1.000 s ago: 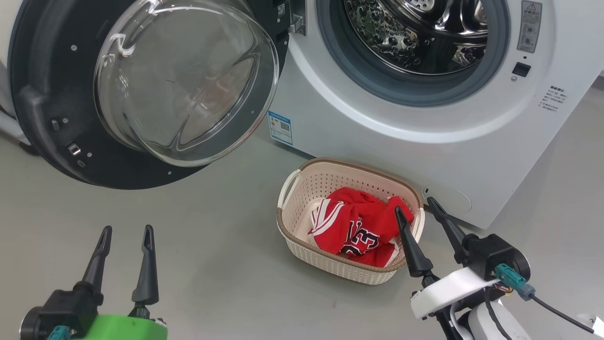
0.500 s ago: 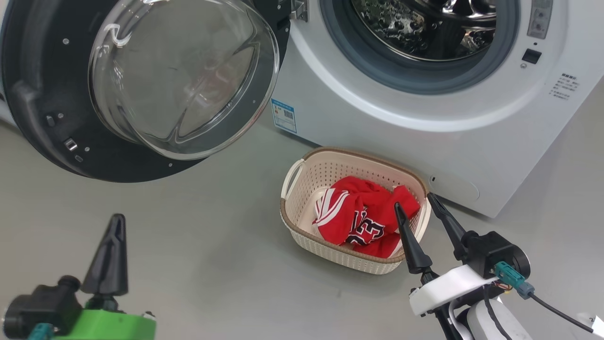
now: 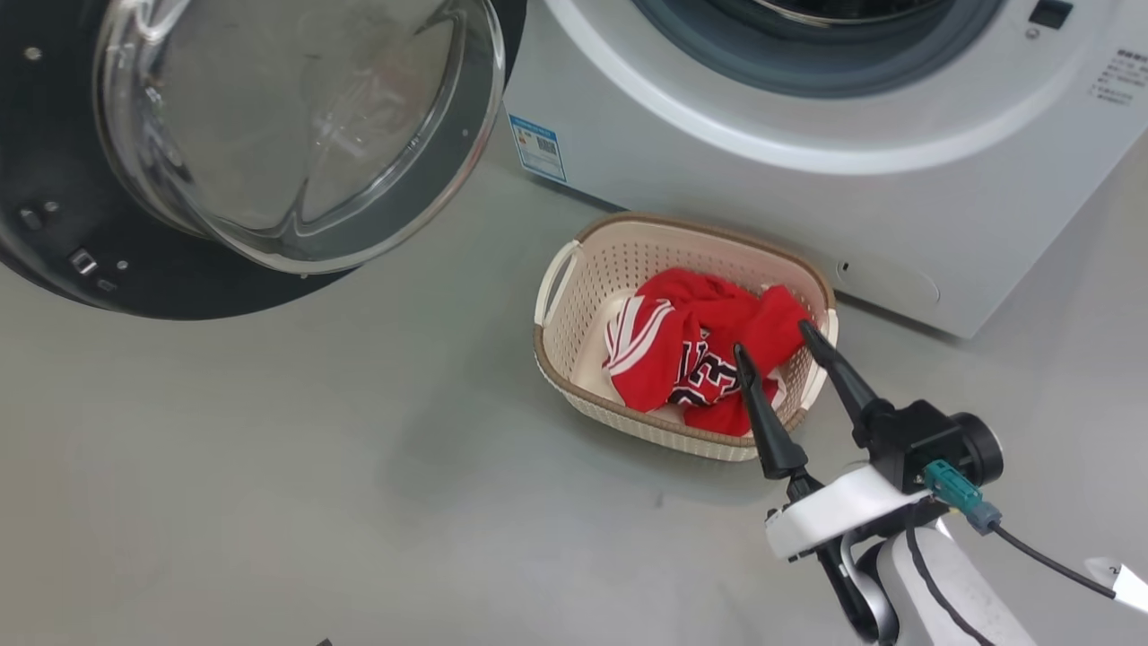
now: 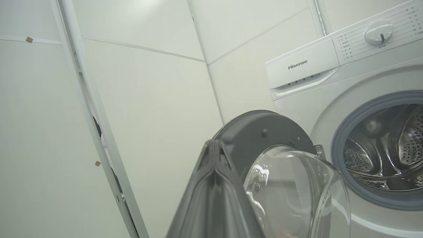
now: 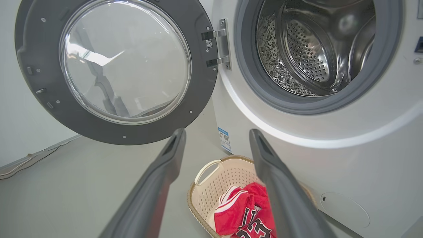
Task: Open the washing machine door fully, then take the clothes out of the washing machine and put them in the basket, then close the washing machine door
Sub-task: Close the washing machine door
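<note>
The washing machine door [image 3: 296, 135] hangs wide open at the upper left of the head view, its glass bowl facing me. To its right stands the white washing machine [image 3: 717, 161]; its steel drum [image 5: 307, 49] looks bare inside. On the floor before it sits the cream basket [image 3: 574, 323] with the red clothes [image 3: 691, 332] bunched in it. My right gripper [image 3: 774, 339] is open over the basket's near right rim, holding nothing. In the left wrist view my left gripper [image 4: 214, 145] is shut and empty, pointing up at the door [image 4: 261, 132].
Grey floor [image 3: 269, 449] spreads left of the basket and in front of it. Pale wall panels [image 4: 132, 99] stand left of the washer. A blue sticker [image 3: 536, 148] marks the washer's lower corner. A cable [image 3: 1040, 556] trails from my right wrist.
The head camera has shifted, so the washer and basket sit higher in the picture. My left gripper shut its fingers and left the head view. The right gripper stays open by the basket.
</note>
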Controlling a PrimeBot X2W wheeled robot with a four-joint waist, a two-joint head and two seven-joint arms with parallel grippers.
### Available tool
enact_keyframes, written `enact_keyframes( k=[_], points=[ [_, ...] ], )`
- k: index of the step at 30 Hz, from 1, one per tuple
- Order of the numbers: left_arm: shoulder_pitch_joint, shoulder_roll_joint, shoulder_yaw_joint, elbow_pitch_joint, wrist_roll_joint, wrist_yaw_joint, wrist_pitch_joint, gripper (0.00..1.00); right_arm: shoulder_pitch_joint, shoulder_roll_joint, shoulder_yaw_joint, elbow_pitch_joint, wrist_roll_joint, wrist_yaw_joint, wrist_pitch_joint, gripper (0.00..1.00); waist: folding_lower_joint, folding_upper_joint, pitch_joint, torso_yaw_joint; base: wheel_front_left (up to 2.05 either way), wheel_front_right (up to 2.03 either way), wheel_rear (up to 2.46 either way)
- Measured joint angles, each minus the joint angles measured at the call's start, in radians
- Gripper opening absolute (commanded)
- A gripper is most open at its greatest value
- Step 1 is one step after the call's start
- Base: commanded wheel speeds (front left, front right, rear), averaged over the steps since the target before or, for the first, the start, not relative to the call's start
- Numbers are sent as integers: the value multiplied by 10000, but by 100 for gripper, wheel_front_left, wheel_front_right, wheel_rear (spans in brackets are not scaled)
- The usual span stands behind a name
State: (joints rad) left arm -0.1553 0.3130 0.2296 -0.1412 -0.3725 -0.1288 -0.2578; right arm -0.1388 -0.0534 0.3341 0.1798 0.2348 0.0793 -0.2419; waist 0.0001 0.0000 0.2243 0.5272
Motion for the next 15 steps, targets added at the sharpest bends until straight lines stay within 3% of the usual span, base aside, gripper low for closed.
enact_keyframes(
  k=[8, 15],
  points=[
    [-1663, 1760, 1567, 633, -982, 0, -2, 0, -764, -272, -46, -165, -364, -27, 136, 100, 0, 0, 844, -397, 0, 0, 0],
    [-2409, 2439, 2324, 2314, -1871, 0, 48, 0, -1012, -274, 73, -161, -454, -25, 209, 100, 0, 0, 1289, -837, 0, 0, 0]
  ],
)
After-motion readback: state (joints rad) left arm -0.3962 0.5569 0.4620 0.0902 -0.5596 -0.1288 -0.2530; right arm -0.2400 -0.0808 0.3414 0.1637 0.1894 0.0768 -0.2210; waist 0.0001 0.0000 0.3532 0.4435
